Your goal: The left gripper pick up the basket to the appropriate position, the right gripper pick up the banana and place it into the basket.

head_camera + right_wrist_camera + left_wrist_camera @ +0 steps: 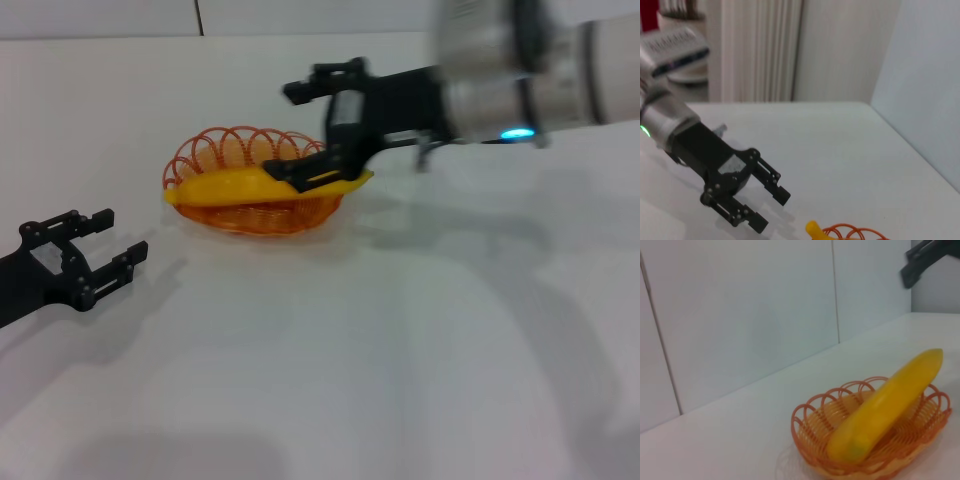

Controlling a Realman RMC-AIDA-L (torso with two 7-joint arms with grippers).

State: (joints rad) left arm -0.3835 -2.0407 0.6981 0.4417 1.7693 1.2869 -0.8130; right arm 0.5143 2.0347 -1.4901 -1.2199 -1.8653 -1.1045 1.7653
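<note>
My left gripper (118, 238) sits nearest on the white table (400, 350), fingers spread wide, holding nothing, well apart from the basket (250, 215). Open tabletop lies between them and in front of me. Farther back, the orange wire basket holds the banana (225, 187), smooth yellow, tilted with one tip above the rim. My right gripper (300, 135) hovers over it, fingers apart, its lower finger well above the banana

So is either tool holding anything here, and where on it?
The left tool is open and empty. The right tool is open above the banana in the basket; no hold shows.
</note>
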